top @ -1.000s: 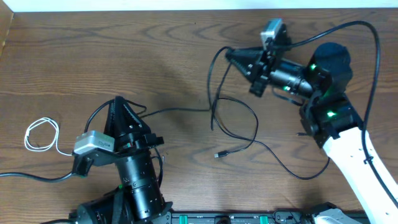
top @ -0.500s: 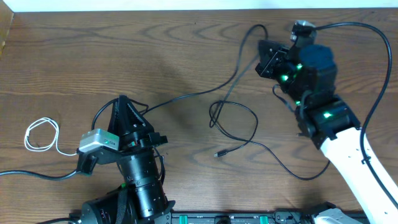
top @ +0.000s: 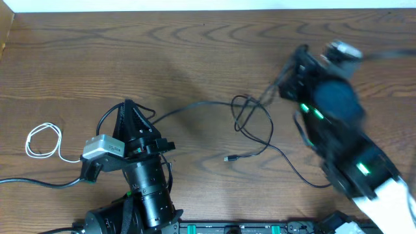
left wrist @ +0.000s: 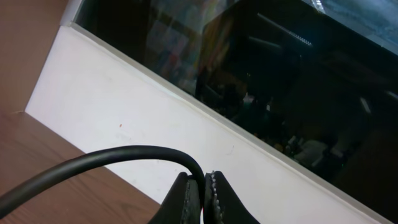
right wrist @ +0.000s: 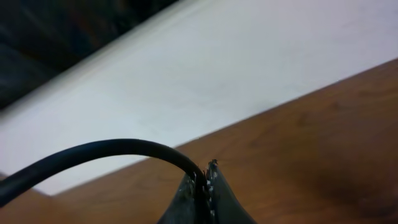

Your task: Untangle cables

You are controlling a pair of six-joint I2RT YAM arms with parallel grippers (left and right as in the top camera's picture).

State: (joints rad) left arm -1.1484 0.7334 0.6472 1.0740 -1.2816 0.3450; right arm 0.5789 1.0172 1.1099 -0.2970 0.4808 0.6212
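L claw [left wrist: 203, 186] clenched on black cord [left wrist: 93, 163]; R claw [right wrist: 204, 180] clenched on black cord too; black cords [top: 246, 110] tangled mid-frame overhead, white cord [top: 28, 142] far left on worktop [top: 162, 52]

The table [top: 97, 52] under me is warm brown wood, with darker wavy grain running across it. The black cables [top: 253, 120] draw thin dark lines over that brown. The white cable [top: 42, 140], far left of the black cables, is bright and plain. My left gripper [top: 128, 107] is matte black, and its camera housing [top: 101, 148] is silver-grey. My right gripper [right wrist: 204, 173] is black too. Just right of the black cables my right arm [top: 338, 104] is dark with green lights [top: 313, 112] and a white shell [top: 393, 192]. The wall [left wrist: 124, 130] is plain white.
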